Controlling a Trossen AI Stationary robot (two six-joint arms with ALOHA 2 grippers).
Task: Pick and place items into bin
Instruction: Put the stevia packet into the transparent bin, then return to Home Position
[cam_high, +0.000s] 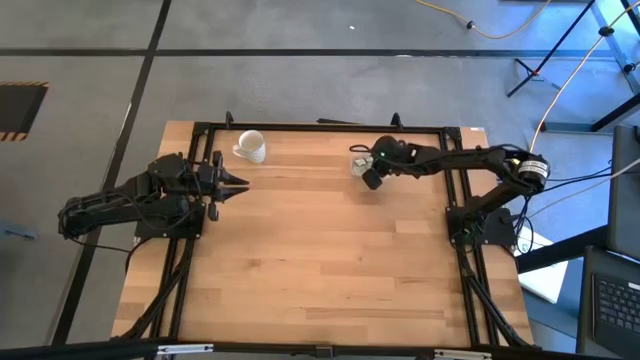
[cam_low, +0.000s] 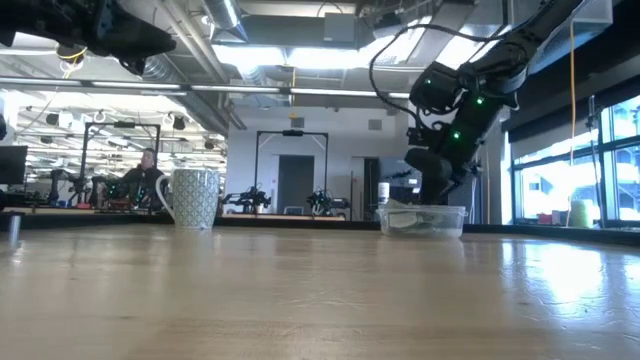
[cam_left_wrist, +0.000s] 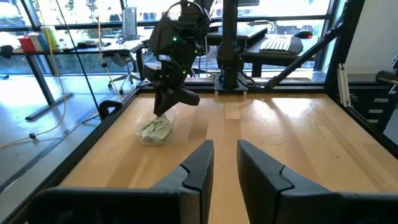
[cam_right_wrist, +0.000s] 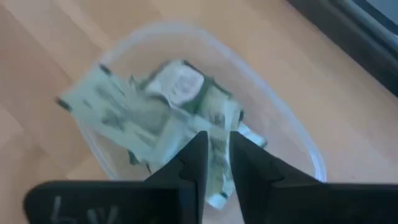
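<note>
Closest to you in the low view is a broad stretch of bare wooden counter (cam_low: 300, 300), with nothing lying on it up to the far edge. Farther back, your white mug (cam_low: 193, 198) stands upright toward the left arm's side, handle turned toward that side. Across from it, well apart, your bin (cam_low: 422, 220) sits on the counter near the far edge on the right arm's side, and the pale green and white packets (cam_right_wrist: 161, 118) lie heaped inside it, overlapping one another; in the right wrist view you see them crumpled against the clear wall, one sticking out over the rim. Your right pincer (cam_right_wrist: 214, 158) hangs directly over the bin, pointing down at the heap, its two fingers nearly pressed together with only a narrow slit between them and nothing pinched there. From above, that right arm reaches in from its base at the counter's right edge toward the far middle. Your left pincer (cam_high: 240, 184) waits above the counter near the left edge, just nearer than the mug, aimed across toward the bin, its fingers a little spread and holding nothing. Beyond the counter, a person (cam_low: 146, 172) sits at a desk in the room behind the mug.
</note>
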